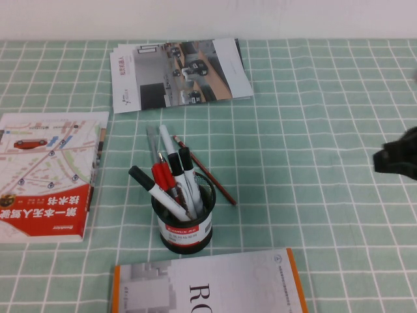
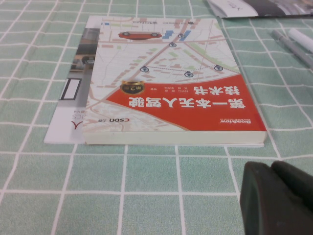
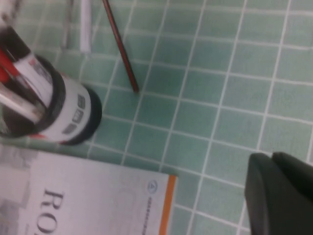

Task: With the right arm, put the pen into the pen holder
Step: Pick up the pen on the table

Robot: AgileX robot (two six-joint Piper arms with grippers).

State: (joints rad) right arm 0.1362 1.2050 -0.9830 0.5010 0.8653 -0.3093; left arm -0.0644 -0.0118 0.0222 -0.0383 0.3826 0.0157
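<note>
The pen (image 1: 207, 173) is a thin dark-red stick lying flat on the green checked cloth, just right of and behind the pen holder (image 1: 186, 225). The holder is a black mesh cup with a white and red label band, and it holds several markers. In the right wrist view the pen (image 3: 121, 49) ends close to the holder (image 3: 73, 115). My right gripper (image 1: 380, 161) hovers at the right edge of the table, well right of the pen. The same gripper (image 3: 270, 157) is shut and empty. My left gripper (image 2: 271, 166), shut and empty, hangs low beside the red and white book (image 2: 171, 83).
A red and white map-cover book (image 1: 45, 173) lies at the left. Brochures (image 1: 179, 72) are stacked at the back. An orange-edged white book (image 1: 208, 283) lies in front of the holder. Two light markers (image 1: 159, 140) lie behind the holder.
</note>
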